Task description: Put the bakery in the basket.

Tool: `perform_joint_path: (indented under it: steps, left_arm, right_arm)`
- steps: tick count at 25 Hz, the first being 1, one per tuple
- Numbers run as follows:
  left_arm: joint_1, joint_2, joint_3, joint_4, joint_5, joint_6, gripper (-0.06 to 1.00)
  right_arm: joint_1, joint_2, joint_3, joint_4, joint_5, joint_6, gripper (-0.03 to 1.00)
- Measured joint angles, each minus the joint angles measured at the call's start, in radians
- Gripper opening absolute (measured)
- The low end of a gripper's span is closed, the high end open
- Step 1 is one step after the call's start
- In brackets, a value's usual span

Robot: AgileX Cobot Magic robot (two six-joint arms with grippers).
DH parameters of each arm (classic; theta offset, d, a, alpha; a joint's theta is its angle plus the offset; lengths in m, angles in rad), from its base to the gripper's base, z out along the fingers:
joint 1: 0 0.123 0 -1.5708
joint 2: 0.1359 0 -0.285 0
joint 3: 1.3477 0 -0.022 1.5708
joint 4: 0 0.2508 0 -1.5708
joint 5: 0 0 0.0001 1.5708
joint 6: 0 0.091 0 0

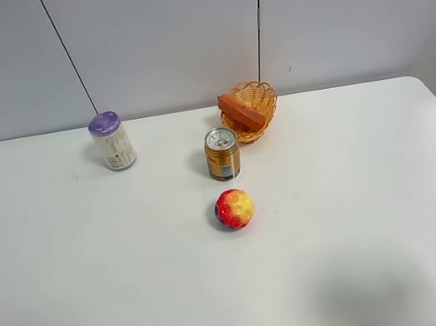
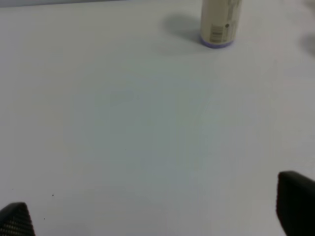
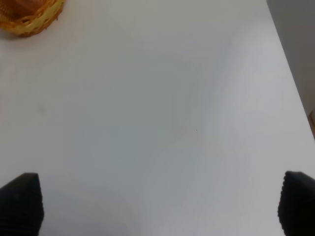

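Only the high camera shows the bakery (image 1: 241, 111) lying in the basket (image 1: 253, 109) at the table's twelve o'clock; both wrist cameras show wide-open, empty jaws.

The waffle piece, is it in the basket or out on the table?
In: the waffle piece lies tilted inside the wicker basket, one end poking above the rim.

Wide open white worktop (image 1: 362, 213) across the whole near half and down both sides. The only crowding is mid-far: the drink can (image 1: 222, 153) stands just in front of the basket (image 1: 252, 108), the round fruit (image 1: 234, 208) nearer still, the purple-capped bottle (image 1: 112, 141) well off left.
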Motion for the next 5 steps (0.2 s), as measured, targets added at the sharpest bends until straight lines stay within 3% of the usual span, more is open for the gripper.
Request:
perform_joint_path:
  steps: [5]
  left_arm:
    - [0.0,0.0,0.0,0.0,0.0,0.0,0.99]
  right_arm:
    - [0.0,0.0,0.0,0.0,0.0,0.0,0.95]
